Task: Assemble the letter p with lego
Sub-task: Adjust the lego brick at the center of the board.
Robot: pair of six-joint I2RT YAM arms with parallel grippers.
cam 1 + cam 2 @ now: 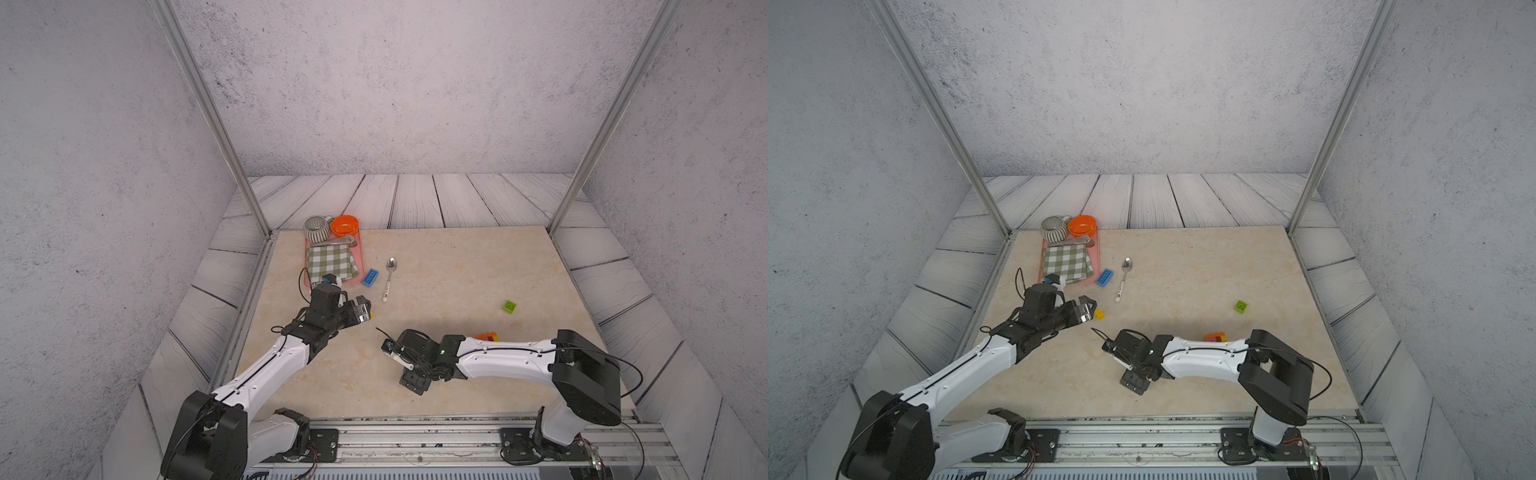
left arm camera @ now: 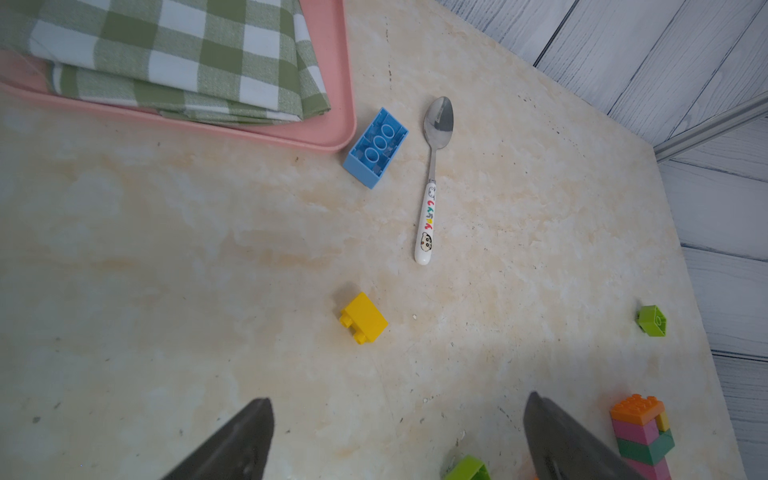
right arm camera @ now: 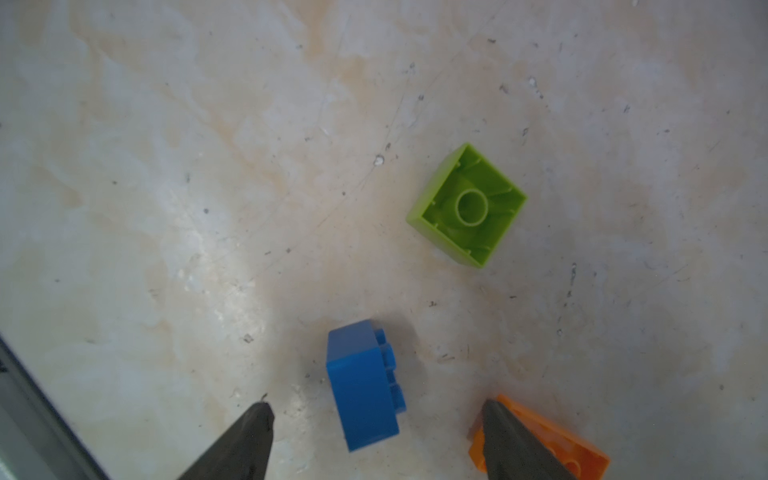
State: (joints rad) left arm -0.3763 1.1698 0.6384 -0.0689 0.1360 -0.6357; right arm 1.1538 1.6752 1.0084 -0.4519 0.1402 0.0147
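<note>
Right gripper (image 3: 376, 404) spread wide and empty, small dark-blue studded plastic brick (image 3: 361, 386) lying on its side on the beige marbled tabletop (image 3: 208, 166) between its fingertips; left gripper (image 2: 399, 399) likewise spread, empty, small yellow studded plastic brick (image 2: 365, 318) lying apart ahead of it.

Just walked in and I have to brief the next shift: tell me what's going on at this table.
A two-armed robot is building with lego, and right now neither tool holds anything. The left tool hangs open and empty, a yellow brick lying ahead of it. The right tool is open over a blue brick that lies on its side between the jaws, with a lime brick upside down nearby. A small stack of orange, pink and green bricks stands behind the right arm.
</note>
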